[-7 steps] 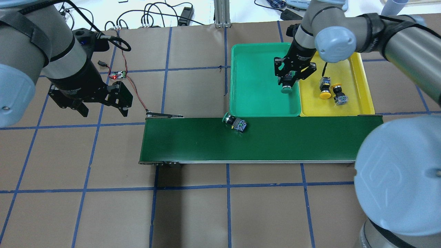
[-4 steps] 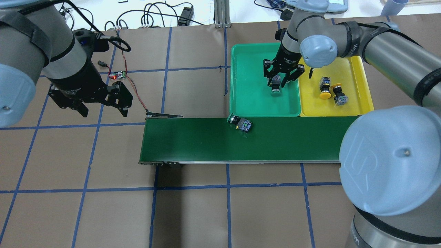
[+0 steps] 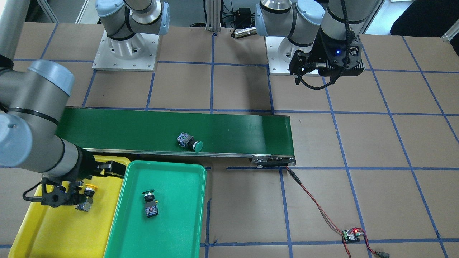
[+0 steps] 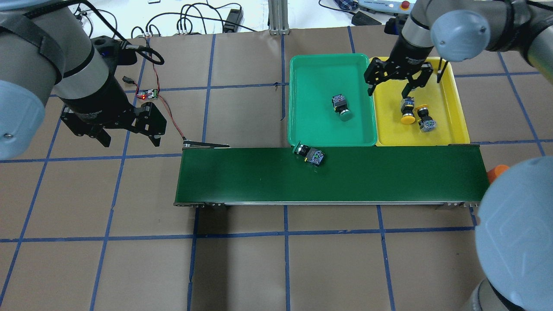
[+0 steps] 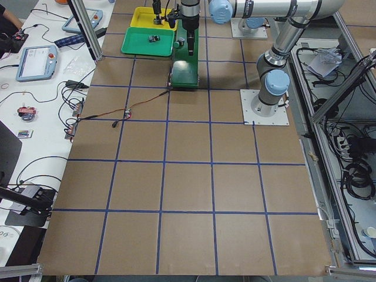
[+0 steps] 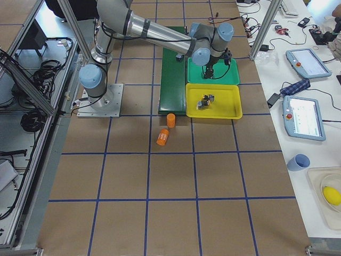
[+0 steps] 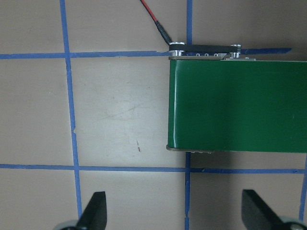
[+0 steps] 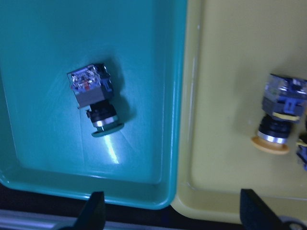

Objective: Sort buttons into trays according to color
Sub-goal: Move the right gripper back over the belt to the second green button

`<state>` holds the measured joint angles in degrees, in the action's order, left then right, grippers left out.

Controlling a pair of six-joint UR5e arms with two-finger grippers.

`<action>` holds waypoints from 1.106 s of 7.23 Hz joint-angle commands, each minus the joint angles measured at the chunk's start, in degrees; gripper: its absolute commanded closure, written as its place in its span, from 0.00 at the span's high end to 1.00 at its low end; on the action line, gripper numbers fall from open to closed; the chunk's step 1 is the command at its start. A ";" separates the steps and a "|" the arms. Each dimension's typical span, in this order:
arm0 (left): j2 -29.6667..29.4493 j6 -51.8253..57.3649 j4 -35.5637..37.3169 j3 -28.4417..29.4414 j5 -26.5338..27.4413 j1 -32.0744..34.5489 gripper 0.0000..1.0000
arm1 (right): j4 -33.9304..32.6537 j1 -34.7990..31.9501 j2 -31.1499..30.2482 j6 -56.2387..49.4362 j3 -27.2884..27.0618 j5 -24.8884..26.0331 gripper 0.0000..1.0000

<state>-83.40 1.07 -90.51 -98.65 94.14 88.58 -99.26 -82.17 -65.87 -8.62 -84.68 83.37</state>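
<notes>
Two yellow buttons (image 4: pixel 407 111) are found in the yellow tray (image 4: pixel 453 108) at upper right, and one green button (image 4: pixel 341 107) in the green tray (image 4: pixel 311 86). A second green button (image 4: pixel 310 153) remains to be sorted from the conveyor belt (image 4: pixel 242 177), mid-frame. The right claw (image 4: pixel 395 86) and left claw (image 4: pixel 129 140) are spread wide, empty.

Both the left arm (image 4: pixel 73 60) and the right arm (image 4: pixel 510 11) are smooth silver-grey tubes with rounded pale blue caps (image 4: pixel 458 28) over the joints, one cap showing a small screw (image 3: pixel 13 125), and each arm grows from a square silver base plate (image 3: pixel 104 62) dotted with bolts. The left arm has a black wrist housing (image 3: pixel 337 59) with a tiny blue light (image 3: pixel 337 52) and a black braided cable (image 3: pixel 315 86). The left gripper (image 4: pixel 128 139) and the right gripper (image 4: pixel 398 86) are matt black, angular linkwork, with faint white lettering on their bodies.
</notes>
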 commanded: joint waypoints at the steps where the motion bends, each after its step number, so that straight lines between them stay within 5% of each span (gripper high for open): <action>1: -0.01 -0.01 0.07 0.04 0.00 0.02 1.00 | -5.09 6.11 -8.02 -11.11 -14.19 6.35 0.95; 2: -0.01 -0.01 -0.02 -0.05 0.00 0.02 1.00 | -10.72 8.75 -9.61 -12.90 -19.59 5.85 0.99; 5: -0.01 -0.01 0.07 0.13 -0.18 0.10 1.00 | -3.68 9.22 -13.13 -8.09 -21.65 -2.31 0.97; 8: -0.10 -0.01 0.07 0.13 -0.27 0.28 1.00 | -3.66 8.17 -13.85 -7.65 -23.16 -5.29 0.97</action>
<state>-83.45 1.05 -90.44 -98.55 93.90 88.77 -102.96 -73.36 -79.50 -16.82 -107.64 80.23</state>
